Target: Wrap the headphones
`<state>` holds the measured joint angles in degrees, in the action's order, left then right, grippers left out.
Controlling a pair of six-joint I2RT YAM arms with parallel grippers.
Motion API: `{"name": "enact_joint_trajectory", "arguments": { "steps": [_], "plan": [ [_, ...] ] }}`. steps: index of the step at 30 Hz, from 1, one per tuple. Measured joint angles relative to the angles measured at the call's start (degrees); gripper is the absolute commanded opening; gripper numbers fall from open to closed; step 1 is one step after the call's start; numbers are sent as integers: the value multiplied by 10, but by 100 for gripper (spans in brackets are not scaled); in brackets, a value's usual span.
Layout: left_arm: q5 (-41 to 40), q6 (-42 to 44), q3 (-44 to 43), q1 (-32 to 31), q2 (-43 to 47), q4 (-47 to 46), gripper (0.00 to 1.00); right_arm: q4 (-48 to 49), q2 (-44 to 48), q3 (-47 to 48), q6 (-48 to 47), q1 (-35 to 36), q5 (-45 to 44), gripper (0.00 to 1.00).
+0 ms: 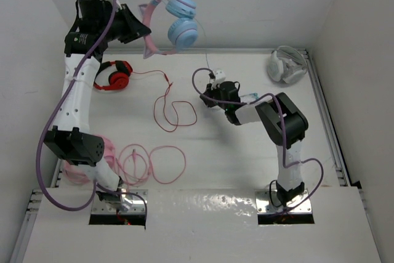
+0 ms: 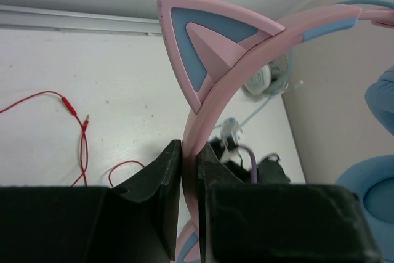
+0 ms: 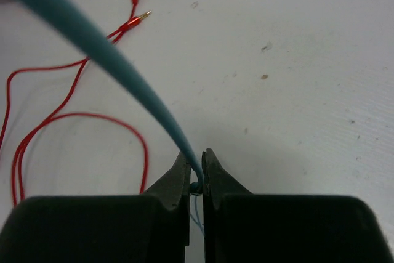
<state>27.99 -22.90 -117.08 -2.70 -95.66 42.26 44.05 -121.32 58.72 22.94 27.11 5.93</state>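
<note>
— Where are the light-blue-cupped, pink cat-ear headphones (image 1: pixel 180 21)?
— Raised at far left, their headband (image 2: pixel 258 47) clamped in the left gripper (image 2: pixel 189 155).
— And the right gripper (image 3: pixel 196 163)?
— Pinched on their thin blue cable (image 3: pixel 92 35), well apart from the cups.

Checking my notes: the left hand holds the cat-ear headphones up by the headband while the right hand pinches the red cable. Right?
No: the right hand pinches the light blue cable, not the red cable; the right wrist view shows it. The left hand does hold the headphones by the headband.

White table (image 1: pixel 246 164), plain white walls (image 1: pixel 258 4)
</note>
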Motion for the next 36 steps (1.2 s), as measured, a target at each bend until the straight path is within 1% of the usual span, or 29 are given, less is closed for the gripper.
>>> {"name": "enact_joint_trajectory", "arguments": {
  "steps": [4, 8, 10, 14, 19, 22, 27, 33, 36],
  "plan": [
    [-51, -30, -23, 12, -19, 0, 0, -22, 74, -52, -76, 47, 1, 0],
    [-144, -61, -56, 27, -52, -14, 0, -88, 137, -80, -157, 118, 17, 0],
    [-172, -72, -58, 39, -64, -22, 0, -126, 153, -82, -189, 141, 34, 0],
    [-226, -88, -58, 67, -88, -25, 0, -193, 166, -82, -235, 156, 49, 0],
    [-312, -72, -34, 76, -96, -25, 0, -216, 206, -105, -255, 164, 50, 0],
    [-350, -60, -25, 75, -96, -35, 0, -230, 228, -107, -265, 183, 50, 0],
    [-366, -54, -11, 75, -96, -48, 0, -254, 242, -98, -281, 228, 59, 0],
    [-376, -44, 24, 74, -107, -78, 0, -323, 253, -43, -307, 285, 82, 0],
    [-382, -42, 56, 71, -119, -104, 0, -349, 268, -18, -309, 297, 108, 0]
  ]
}}
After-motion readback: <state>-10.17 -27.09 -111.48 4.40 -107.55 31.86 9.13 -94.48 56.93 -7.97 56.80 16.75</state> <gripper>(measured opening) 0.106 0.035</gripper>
